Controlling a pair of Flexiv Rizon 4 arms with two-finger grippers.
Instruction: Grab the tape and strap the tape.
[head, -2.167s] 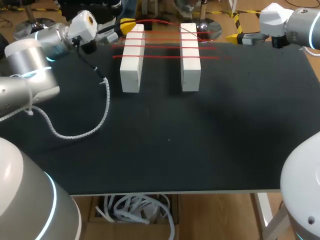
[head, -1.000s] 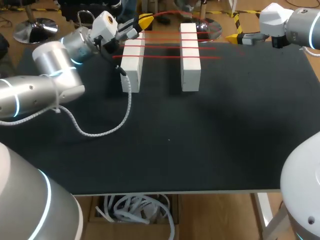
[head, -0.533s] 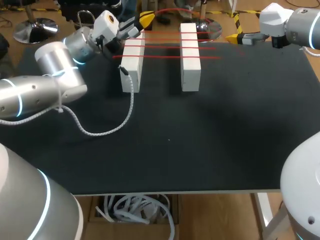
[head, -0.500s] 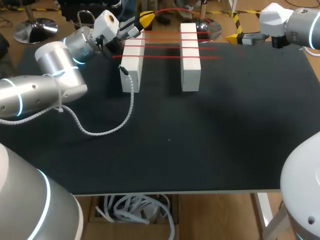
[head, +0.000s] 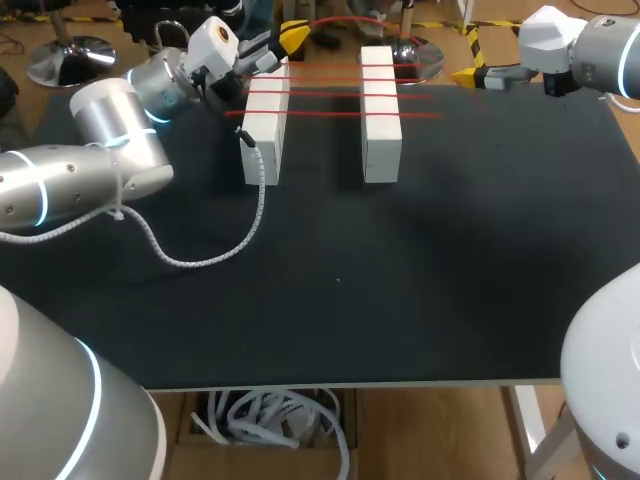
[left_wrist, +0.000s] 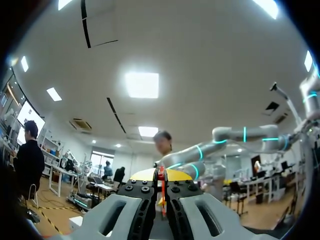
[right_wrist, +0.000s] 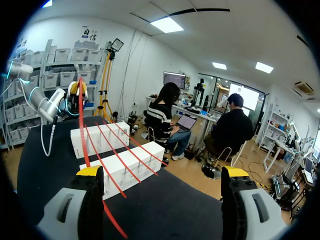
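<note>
Red tape (head: 330, 95) being strapped across 2 white blocks (head: 264, 120)
Several strands are lying over both blocks while the left gripper (head: 285, 38) is pinching a loose loop of tape at the left block's far end; the next move is probably calling for a taut pull across. Left wrist view is showing its fingers closed on the tape, unclear from overhead; right wrist view is showing the right gripper (right_wrist: 162, 175) gaping, holding nothing
</note>
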